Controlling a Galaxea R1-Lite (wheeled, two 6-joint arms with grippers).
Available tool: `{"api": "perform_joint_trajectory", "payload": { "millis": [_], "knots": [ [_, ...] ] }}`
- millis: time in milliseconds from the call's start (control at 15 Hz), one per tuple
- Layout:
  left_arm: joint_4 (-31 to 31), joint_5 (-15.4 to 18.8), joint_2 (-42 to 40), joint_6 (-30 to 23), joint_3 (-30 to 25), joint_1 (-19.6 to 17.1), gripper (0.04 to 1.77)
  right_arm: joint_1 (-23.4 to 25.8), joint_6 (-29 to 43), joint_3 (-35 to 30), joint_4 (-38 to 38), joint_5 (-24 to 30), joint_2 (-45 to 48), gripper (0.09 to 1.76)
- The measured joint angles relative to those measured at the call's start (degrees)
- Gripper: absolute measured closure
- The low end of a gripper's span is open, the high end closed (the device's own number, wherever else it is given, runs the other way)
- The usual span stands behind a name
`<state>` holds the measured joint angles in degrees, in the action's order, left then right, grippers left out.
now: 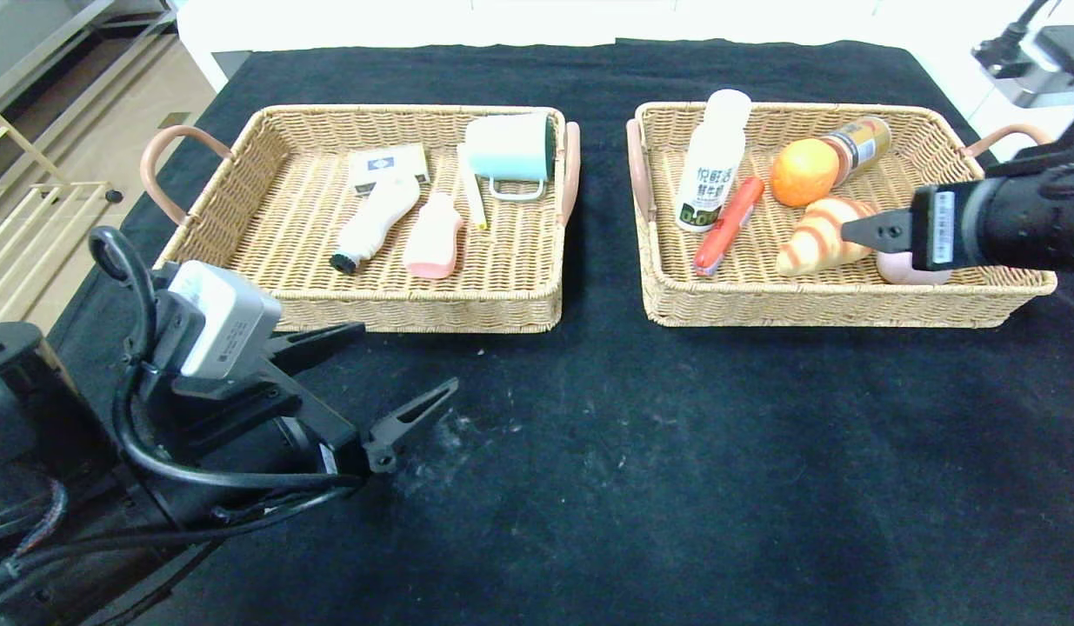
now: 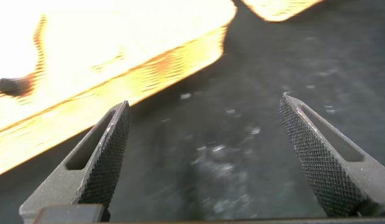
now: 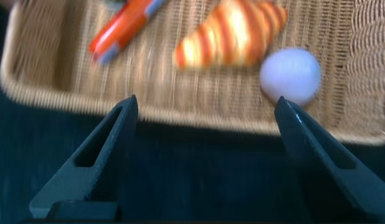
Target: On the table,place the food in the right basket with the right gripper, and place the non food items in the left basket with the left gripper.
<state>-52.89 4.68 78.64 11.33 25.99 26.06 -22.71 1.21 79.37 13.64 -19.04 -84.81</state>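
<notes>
The left basket (image 1: 415, 313) holds a mint cup (image 1: 510, 148), a card box (image 1: 387, 167), a white bottle (image 1: 378, 219), a pink bottle (image 1: 434, 239) and a thin white stick (image 1: 472, 196). The right basket (image 1: 850, 309) holds a milk bottle (image 1: 712, 165), an orange (image 1: 803, 172), a can (image 1: 860, 146), a red sausage (image 1: 728, 224), a croissant (image 1: 817, 236) and a pale egg (image 1: 902, 271). My right gripper (image 1: 850, 235) is open and empty above that basket's front right part, over the egg (image 3: 291, 74) and croissant (image 3: 233, 34). My left gripper (image 1: 408, 356) is open and empty over the black cloth in front of the left basket.
Black cloth (image 1: 641, 452) covers the table in front of both baskets, with faint white scuffs. A gap of cloth separates the baskets. In the left wrist view the left basket (image 2: 118, 56) lies just beyond the open fingers (image 2: 111, 149). The table's left edge borders the floor.
</notes>
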Motion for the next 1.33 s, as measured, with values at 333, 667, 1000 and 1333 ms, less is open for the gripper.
{"api": "perform_joint_trajectory", "payload": {
  "millis": [333,667,1000,1333],
  "knots": [
    [21.1,-0.8,-13.4,0.5,1.6,-2.1,0.09,2.0,-8.3,-13.0,2.9,10.0,18.1,0.19],
    [48.5,-3.5,-32.3,0.6,7.8,-2.5,0.09,2.2,-8.8,-17.7,15.3,14.9,33.5,0.17],
    [67.8,-3.2,-48.0,1.7,13.1,-10.0,0.09,2.6,-8.8,-20.7,31.2,21.7,48.9,0.15],
    [76.0,5.4,-58.5,2.6,15.3,-21.2,0.09,8.6,-8.7,-13.8,45.1,31.9,59.3,0.15]
  ]
}}
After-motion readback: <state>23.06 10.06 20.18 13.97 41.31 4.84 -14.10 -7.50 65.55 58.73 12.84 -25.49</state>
